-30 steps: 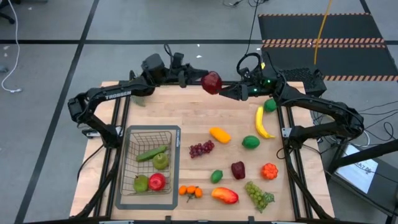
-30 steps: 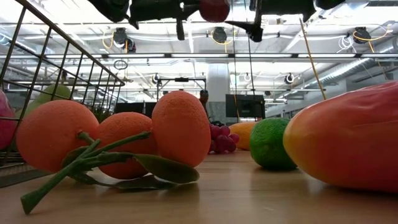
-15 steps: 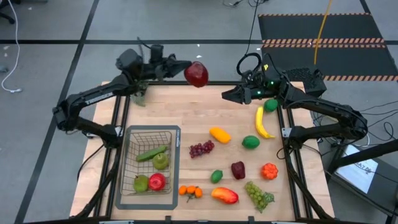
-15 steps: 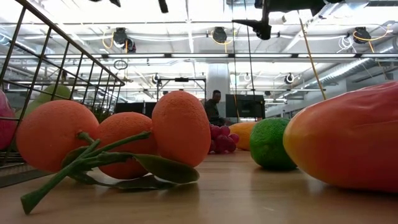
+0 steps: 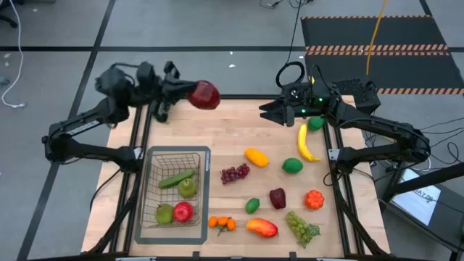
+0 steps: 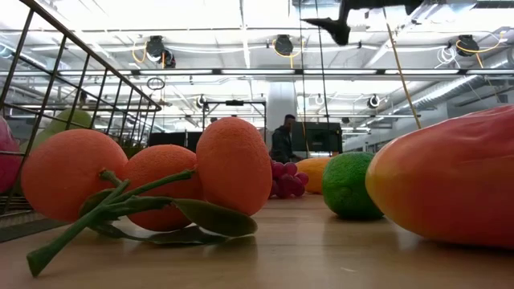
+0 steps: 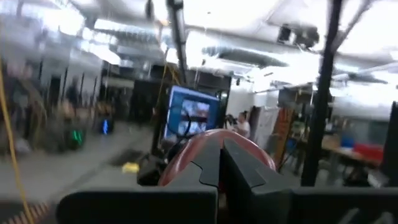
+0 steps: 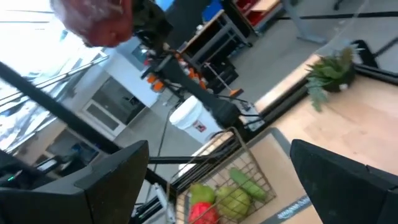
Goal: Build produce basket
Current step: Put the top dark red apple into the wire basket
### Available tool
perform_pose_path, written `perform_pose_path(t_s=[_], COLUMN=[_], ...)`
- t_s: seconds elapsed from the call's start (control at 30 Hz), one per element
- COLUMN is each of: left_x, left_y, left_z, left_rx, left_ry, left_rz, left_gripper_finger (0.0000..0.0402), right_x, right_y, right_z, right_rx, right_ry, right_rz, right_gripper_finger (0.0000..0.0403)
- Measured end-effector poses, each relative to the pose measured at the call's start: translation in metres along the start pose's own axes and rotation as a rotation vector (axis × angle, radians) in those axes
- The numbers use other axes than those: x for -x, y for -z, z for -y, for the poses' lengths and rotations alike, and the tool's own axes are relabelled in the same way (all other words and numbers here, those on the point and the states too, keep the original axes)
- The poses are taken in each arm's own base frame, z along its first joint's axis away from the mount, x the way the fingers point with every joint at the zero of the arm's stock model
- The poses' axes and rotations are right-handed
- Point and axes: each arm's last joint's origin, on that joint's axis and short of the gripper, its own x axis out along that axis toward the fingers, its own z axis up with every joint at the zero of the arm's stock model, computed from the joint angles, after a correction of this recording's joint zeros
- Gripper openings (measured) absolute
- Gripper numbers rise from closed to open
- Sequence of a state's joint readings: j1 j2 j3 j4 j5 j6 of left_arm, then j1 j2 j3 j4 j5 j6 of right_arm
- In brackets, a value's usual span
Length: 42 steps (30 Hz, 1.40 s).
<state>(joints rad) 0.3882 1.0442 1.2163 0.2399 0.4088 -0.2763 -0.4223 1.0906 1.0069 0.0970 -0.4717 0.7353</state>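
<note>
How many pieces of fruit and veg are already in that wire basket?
4, as far as the top view shows: a cucumber, a green pear just below it, then another green pear and a red apple side by side. Smaller pieces could be hidden.

**Count of produce, one basket (image 5: 148, 190), two arms**

Four pieces lay in the basket: one cucumber (image 5: 176, 178), two green pears (image 5: 188, 188), one red apple (image 5: 183, 212). On the bench (image 5: 239, 134) were one banana (image 5: 305, 143), three limes (image 5: 292, 165), two mangoes (image 5: 256, 156), one bunch of purple grapes (image 5: 234, 173), one bunch of green grapes (image 5: 301, 226), one cluster of oranges (image 5: 222, 223), one dark red apple (image 5: 278, 197) and one orange-red fruit (image 5: 313, 199). One further red apple (image 5: 204, 95) was off the bench, in the left arm's fingers (image 7: 214, 163).
</note>
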Motion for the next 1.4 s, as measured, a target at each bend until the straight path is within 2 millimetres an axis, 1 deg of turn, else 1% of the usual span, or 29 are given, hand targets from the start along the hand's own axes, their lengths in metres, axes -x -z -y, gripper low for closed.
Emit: perform_pose_path(t_s=[0.07, 0.2, 0.4, 0.53, 0.67, 0.83, 0.93, 1.03, 1.4], left_x=[0.003, 0.006, 0.002, -0.002, -0.005, -0.009, -0.011, -0.013, -0.020], left_y=[-0.005, -0.011, -0.008, -0.003, -0.001, 0.002, 0.005, 0.007, 0.015], left_z=[0.007, 0.016, 0.027, 0.035, 0.039, 0.043, 0.047, 0.049, 0.057], left_rx=[-0.073, -0.143, -0.219, -0.320, -0.400, -0.384, -0.324, -0.221, 0.393], left_ry=[0.003, -0.004, 0.023, 0.013, -0.026, -0.038, -0.030, -0.019, 0.004], left_rz=[0.035, 0.069, 0.073, 0.066, 0.064, 0.060, 0.055, 0.050, 0.034], left_gripper_finger=[0.0003, 0.0003, 0.0003, 0.0002, 0.0003, 0.0003, 0.0003, 0.0002, 0.0002], right_x=[0.002, 0.010, 0.017, 0.019, 0.020, 0.020, 0.020, 0.018, 0.018], right_y=[0.002, 0.006, 0.011, 0.018, 0.026, 0.040, 0.046, 0.051, 0.065], right_z=[-0.006, -0.025, -0.042, -0.054, -0.068, -0.085, -0.090, -0.094, -0.107], right_rx=[0.006, 0.070, 0.126, 0.176, 0.114, 0.092, 0.090, 0.084, 0.086], right_ry=[-0.020, -0.083, -0.104, -0.158, -0.206, -0.240, -0.242, -0.237, -0.223], right_rz=[-0.004, -0.001, 0.034, 0.015, -0.009, -0.026, -0.029, -0.034, -0.026], right_gripper_finger=[0.0384, 0.0384, 0.0384, 0.0384, 0.0384, 0.0384, 0.0384, 0.0384, 0.0384])
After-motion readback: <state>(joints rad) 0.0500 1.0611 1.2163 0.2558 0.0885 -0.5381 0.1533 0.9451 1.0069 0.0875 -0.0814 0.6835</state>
